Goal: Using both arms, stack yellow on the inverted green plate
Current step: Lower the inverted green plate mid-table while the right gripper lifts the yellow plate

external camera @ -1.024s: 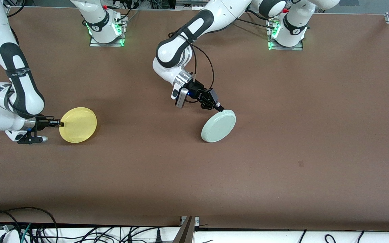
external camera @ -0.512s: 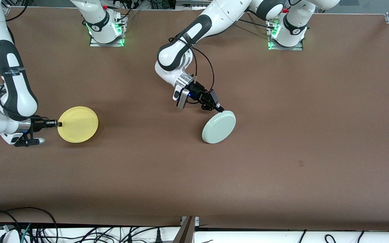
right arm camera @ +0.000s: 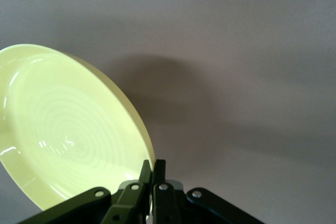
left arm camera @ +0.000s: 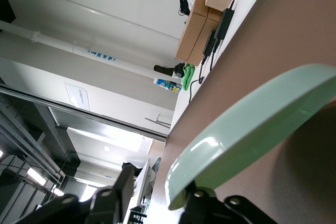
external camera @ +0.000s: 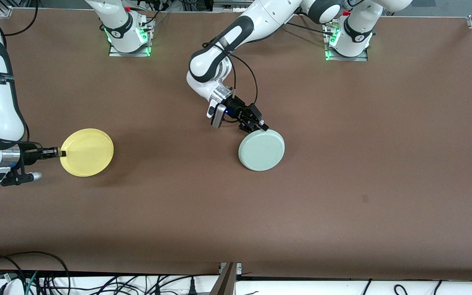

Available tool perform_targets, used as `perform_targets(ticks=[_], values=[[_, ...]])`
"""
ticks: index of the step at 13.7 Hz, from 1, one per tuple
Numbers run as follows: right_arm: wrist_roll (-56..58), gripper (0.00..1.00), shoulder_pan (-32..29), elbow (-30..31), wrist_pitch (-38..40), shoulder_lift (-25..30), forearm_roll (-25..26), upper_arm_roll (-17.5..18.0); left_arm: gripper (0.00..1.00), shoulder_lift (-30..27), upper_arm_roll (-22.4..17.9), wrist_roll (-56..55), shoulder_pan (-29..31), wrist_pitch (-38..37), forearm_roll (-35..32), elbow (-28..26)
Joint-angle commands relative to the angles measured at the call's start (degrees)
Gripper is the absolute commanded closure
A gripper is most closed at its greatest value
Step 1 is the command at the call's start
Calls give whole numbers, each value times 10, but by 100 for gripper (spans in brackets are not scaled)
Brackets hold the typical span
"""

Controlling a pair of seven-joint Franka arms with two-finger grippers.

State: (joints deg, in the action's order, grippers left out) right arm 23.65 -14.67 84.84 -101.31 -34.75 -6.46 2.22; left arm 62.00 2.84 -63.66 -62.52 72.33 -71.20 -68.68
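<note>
The yellow plate [external camera: 87, 152] hangs rim up over the table at the right arm's end. My right gripper [external camera: 62, 153] is shut on its rim, and in the right wrist view the fingers [right arm camera: 152, 169] pinch the edge of the plate [right arm camera: 68, 135]. The pale green plate [external camera: 261, 150] lies bottom up near the table's middle. My left gripper [external camera: 260, 127] is at its rim on the side toward the bases. In the left wrist view the left gripper [left arm camera: 160, 178] is open, with the plate's rim [left arm camera: 252, 129] against one finger and slightly raised.
Bare brown table [external camera: 363, 164] surrounds both plates. Cables lie along the table's edge nearest the camera [external camera: 35, 278]. The arm bases [external camera: 128, 37] stand at the edge farthest from the camera.
The green plate has tipped from a steep tilt to nearly flat, bottom up. The right gripper has carried the yellow plate a little toward the right arm's end of the table.
</note>
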Motion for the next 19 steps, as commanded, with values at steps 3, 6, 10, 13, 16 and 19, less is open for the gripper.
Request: perform_targets(ticks=[3, 6, 10, 13, 16, 19], values=[[10, 100, 10, -57, 66, 0, -7, 2, 26, 5, 1, -3, -14, -3, -5, 8], [4, 100, 14, -57, 79, 9, -8, 20, 0, 4, 3, -39, -15, -1, 24, 8], [-4, 100, 16, -57, 87, 14, -7, 50, 0, -6, 3, -66, -7, 75, 107, 13], [-8, 100, 20, -57, 87, 13, -7, 51, 0, -18, 3, -89, 6, 127, 162, 11], [-11, 100, 50, -54, 85, 10, -7, 51, 0, -30, 3, -92, 18, 180, 187, 8], [-46, 100, 68, -47, 81, 9, -9, 51, 0, -44, 3, -92, 28, 249, 189, -16]])
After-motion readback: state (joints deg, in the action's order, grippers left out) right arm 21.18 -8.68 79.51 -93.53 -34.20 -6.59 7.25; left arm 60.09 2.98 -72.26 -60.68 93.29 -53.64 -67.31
